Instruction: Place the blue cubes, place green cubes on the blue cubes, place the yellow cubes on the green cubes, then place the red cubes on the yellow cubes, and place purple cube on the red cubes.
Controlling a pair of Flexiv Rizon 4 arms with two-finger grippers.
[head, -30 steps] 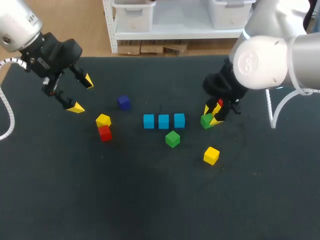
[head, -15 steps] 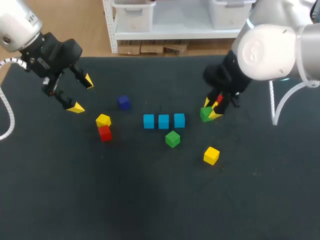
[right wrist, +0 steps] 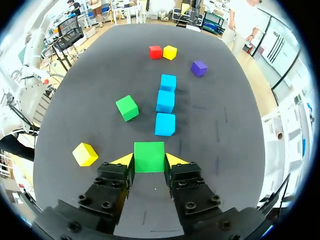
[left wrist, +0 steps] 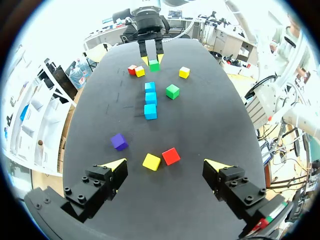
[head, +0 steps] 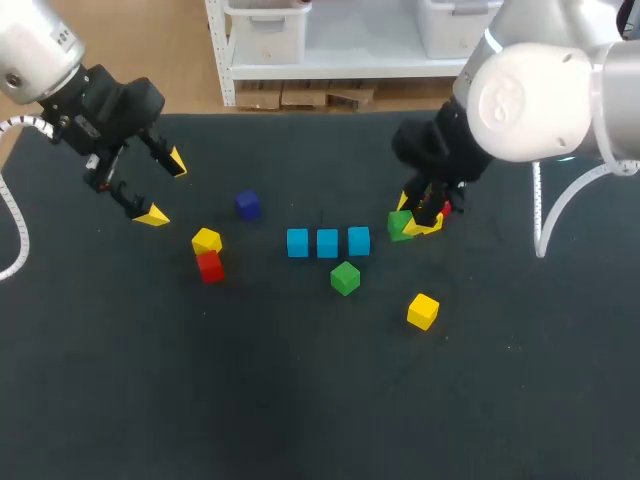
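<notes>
Three blue cubes (head: 327, 243) lie in a row at mid-table. My right gripper (head: 412, 222) is shut on a green cube (head: 399, 225), held just right of the row's right end; in the right wrist view that green cube (right wrist: 149, 156) sits between the fingers, with the blue row (right wrist: 165, 124) ahead. A second green cube (head: 345, 277) lies in front of the row. A yellow cube (head: 422, 311) is front right. Another yellow cube (head: 206, 240) touches a red cube (head: 210, 266) at left, near the purple cube (head: 247, 205). My left gripper (head: 165, 188) hangs open at far left.
A red cube (left wrist: 132, 69) and a yellow cube (left wrist: 140, 71) lie together beside the right gripper, mostly hidden by the arm in the head view. The dark table (head: 300, 400) has bare room across its front half.
My right gripper has carried the green cube left, toward the right end of the blue row. The left arm has not moved.
</notes>
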